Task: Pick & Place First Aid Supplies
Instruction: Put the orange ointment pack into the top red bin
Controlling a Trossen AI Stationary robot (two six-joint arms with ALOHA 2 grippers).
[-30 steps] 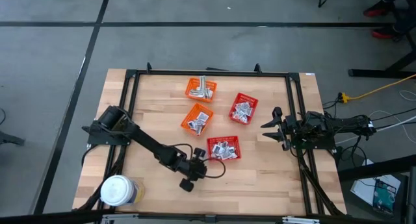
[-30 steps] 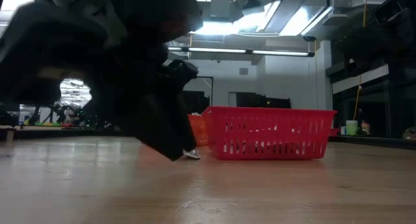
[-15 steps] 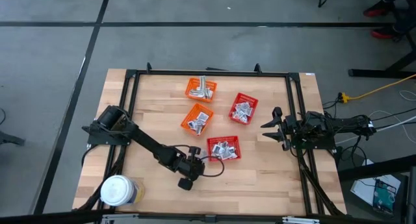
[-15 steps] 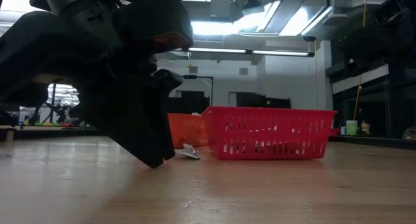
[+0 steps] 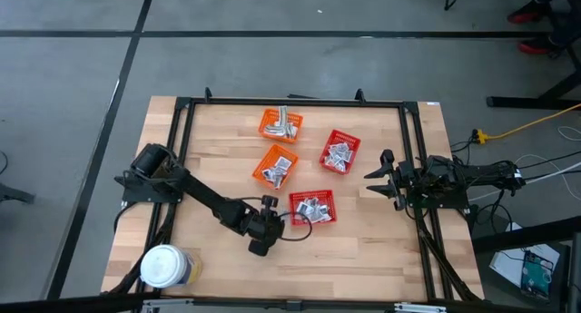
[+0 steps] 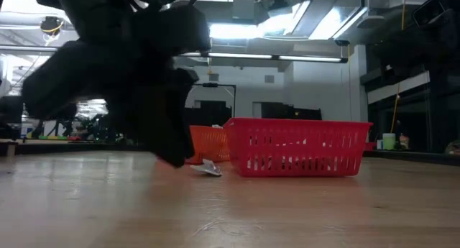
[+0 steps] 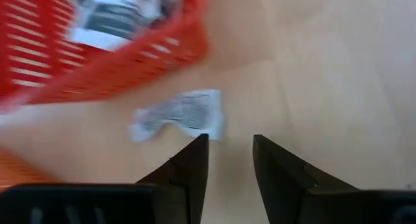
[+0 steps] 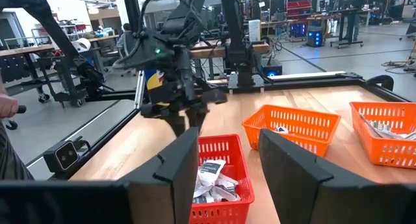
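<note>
Now left hand [image 7: 231,143] gapes, just short of sachet [image 7: 177,113].

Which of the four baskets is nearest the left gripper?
The red basket at the near middle of the table, right beside the open left gripper. The second red basket and both orange baskets lie farther back.
</note>
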